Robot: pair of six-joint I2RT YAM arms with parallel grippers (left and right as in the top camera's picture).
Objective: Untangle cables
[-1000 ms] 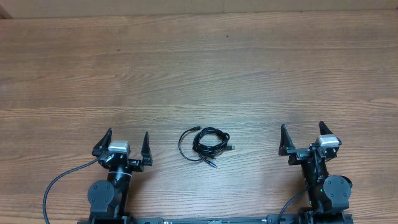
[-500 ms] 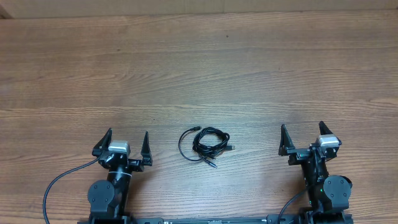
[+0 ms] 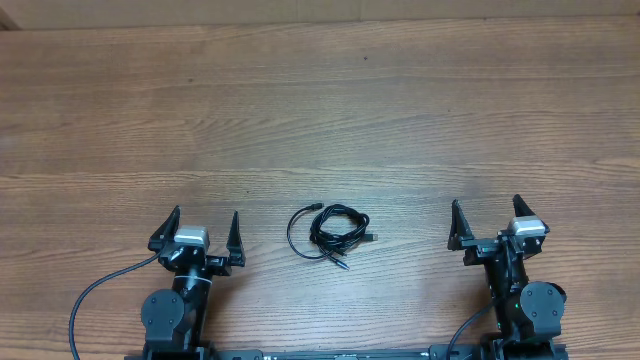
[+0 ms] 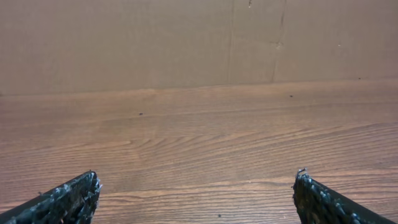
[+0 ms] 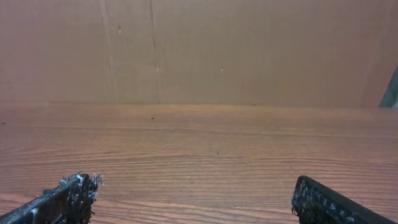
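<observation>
The cables lie as a small bundle of thin black cords on the wooden table, near its front edge, with one loose loop on the left side and a small plug tip on the right. My left gripper is open and empty, to the left of the bundle. My right gripper is open and empty, to the right of it. The wrist views show only open fingertips over bare wood; the cables are out of those views.
A brown cardboard wall stands along the table's far edge. Thicker black wires run from the arm bases at the front.
</observation>
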